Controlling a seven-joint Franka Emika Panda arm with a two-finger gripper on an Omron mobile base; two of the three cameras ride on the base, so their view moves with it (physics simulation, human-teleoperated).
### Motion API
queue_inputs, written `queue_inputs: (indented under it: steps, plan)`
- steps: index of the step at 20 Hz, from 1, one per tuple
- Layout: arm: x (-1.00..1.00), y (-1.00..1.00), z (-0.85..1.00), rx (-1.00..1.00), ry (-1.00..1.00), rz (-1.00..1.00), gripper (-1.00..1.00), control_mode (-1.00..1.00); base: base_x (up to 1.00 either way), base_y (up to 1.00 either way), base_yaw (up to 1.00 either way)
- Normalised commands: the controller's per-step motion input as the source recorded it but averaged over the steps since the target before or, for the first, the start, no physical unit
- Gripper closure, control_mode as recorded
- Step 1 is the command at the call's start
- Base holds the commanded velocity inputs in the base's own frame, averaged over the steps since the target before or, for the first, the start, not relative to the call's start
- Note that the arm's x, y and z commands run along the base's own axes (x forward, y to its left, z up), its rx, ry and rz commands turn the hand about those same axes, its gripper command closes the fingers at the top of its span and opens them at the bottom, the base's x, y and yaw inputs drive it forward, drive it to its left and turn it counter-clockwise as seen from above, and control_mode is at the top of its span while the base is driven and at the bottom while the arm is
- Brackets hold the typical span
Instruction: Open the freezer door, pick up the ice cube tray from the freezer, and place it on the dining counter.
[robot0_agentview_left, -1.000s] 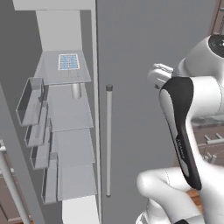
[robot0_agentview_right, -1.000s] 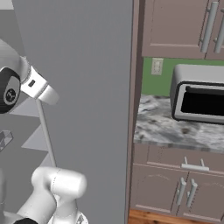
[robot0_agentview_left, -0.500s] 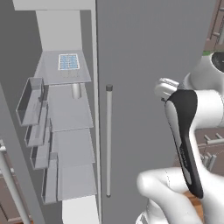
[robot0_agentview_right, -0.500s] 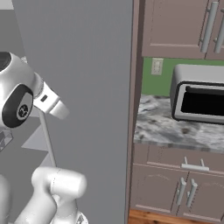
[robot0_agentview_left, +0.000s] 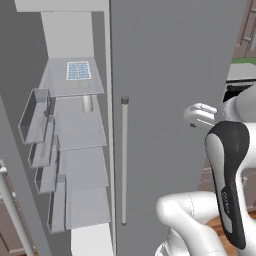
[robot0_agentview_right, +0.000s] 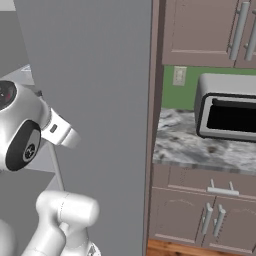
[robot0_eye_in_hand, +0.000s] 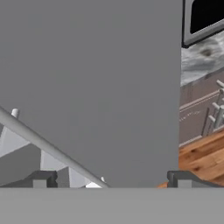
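While the ice cube tray (robot0_agentview_left: 78, 70) lies flat on the top shelf of the open freezer (robot0_agentview_left: 80, 150), upper left of the left base view, the gripper (robot0_eye_in_hand: 109, 179) faces the plain grey fridge door (robot0_eye_in_hand: 92, 87) well to its right, jaws wide apart, holding nothing. The tray is a pale blue-white, gridded rectangle, its long axis running front to back on the shelf.

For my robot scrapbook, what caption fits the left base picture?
Freezer stands open, ice cube tray waiting on the top shelf, white robot arm beside the closed fridge door.
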Motion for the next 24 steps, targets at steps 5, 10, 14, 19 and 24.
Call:
queue_inputs:
  steps: [5, 10, 14, 19, 24]
  plan:
    - [-0.08, 0.0, 0.0, 0.0, 0.0, 0.03, -1.0, 1.0, -0.08, 0.03, 0.02]
    - [0.0, 0.0, 0.0, 0.0, 0.0, 0.0, -1.0, 1.0, -0.24, 0.32, 0.0]
    - [0.0, 0.0, 0.0, 0.0, 0.0, 0.0, -1.0, 1.0, -0.13, 0.54, 0.0]
    - [0.0, 0.0, 0.0, 0.0, 0.0, 0.0, -1.0, 1.0, -0.02, 0.56, 0.0]
    - [0.0, 0.0, 0.0, 0.0, 0.0, 0.0, -1.0, 1.0, 0.01, 0.59, 0.0]
